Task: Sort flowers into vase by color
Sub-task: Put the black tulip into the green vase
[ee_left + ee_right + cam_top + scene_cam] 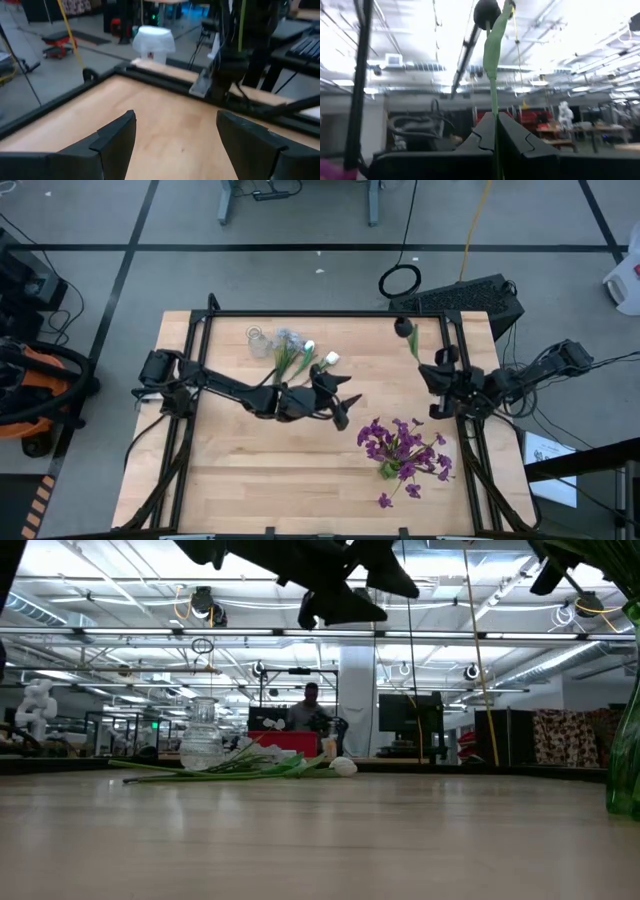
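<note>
My right gripper [436,366] is raised near the table's right edge, shut on a flower with a thin green stalk, a leaf [412,345] and a dark bud [403,328]. My left gripper [347,401] hovers open over the middle of the table with nothing between its fingers [117,142]. Purple flowers [400,445] stand in a green vase [388,470] at the near right. White and grey-blue flowers [300,355] lie flat on the table beside a clear glass vase [259,341], also in the low view [203,736]. My right gripper pinches the flower's green stalk [495,125] between its two fingers, well below the leaf. The stalk runs out past the fingertips with the leaf [495,45] and the dark bud [487,12] at its far end. The flower is lifted clear of the table.
A black frame [300,313] runs around the wooden table top. A purple bloom [385,500] hangs out toward the front edge from the green vase. Bare wood lies at the near left [230,480]. A person sits far behind the table [310,710].
</note>
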